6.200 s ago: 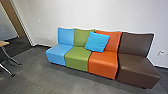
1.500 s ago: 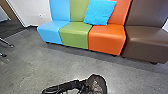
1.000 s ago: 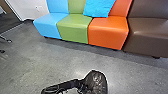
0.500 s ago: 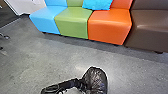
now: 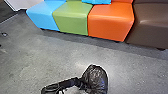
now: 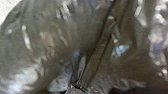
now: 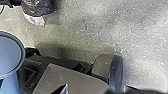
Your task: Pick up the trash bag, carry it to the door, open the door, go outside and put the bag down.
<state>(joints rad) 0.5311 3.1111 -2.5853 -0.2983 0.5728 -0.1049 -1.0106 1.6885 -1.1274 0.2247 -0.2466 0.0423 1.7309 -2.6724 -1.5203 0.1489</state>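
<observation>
I've got the trash bag (image 5: 96, 78) clamped in my left gripper (image 5: 80, 83), in front of a row of coloured seats.
In my head view the black, shiny bag is at the end of the left arm (image 5: 61, 85), over the grey floor (image 5: 50, 55); I can't tell whether its underside touches down. My left wrist view looks closely onto its creased plastic. Beyond it I see the light-blue seat (image 5: 43, 13), green seat (image 5: 72, 18), orange seat (image 5: 110, 21) and brown seat (image 5: 152, 27) side by side, and part of a bright-blue cushion (image 5: 97, 1). How my right gripper stands, I can't tell.
</observation>
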